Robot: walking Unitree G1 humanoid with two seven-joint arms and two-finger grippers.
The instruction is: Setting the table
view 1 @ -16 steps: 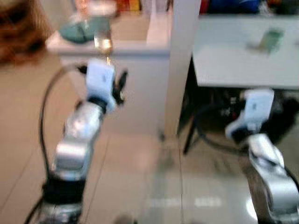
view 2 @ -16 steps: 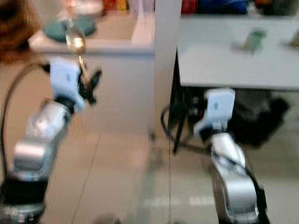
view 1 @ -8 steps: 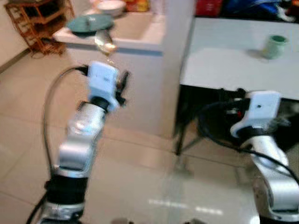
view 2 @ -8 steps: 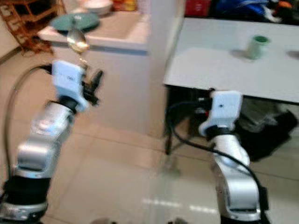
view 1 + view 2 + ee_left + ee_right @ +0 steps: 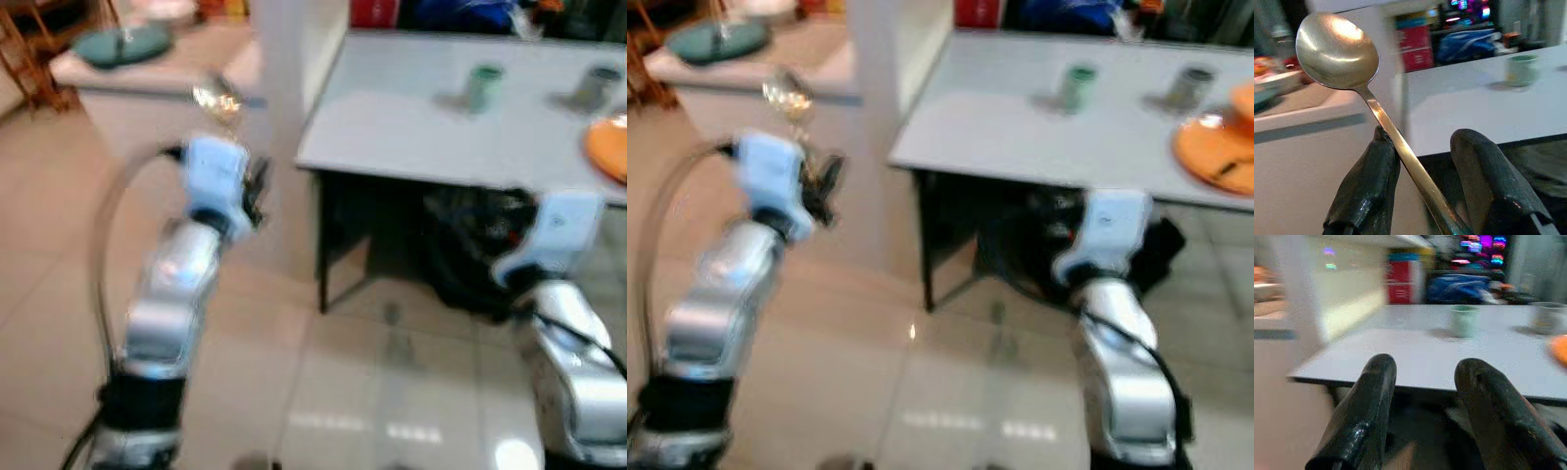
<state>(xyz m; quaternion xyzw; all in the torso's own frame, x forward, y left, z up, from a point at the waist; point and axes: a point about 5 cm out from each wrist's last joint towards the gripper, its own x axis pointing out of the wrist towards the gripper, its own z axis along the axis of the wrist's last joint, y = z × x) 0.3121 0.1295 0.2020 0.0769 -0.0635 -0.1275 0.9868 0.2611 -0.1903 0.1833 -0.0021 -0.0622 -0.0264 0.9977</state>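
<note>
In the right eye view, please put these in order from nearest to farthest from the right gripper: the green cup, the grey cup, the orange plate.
From the right gripper, held low before the white table:
1. Orange plate, at the table's near right edge.
2. Green cup, farther back, toward the middle.
3. Grey cup, farther back, on the right.
The two cups are too close to call.

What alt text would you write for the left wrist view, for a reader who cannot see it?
A shiny metal spoon, bowl upward, rises from between the left gripper's black jaws, its handle against one of them. Behind it lies a white rectangular table bearing a pale green cup.
</note>
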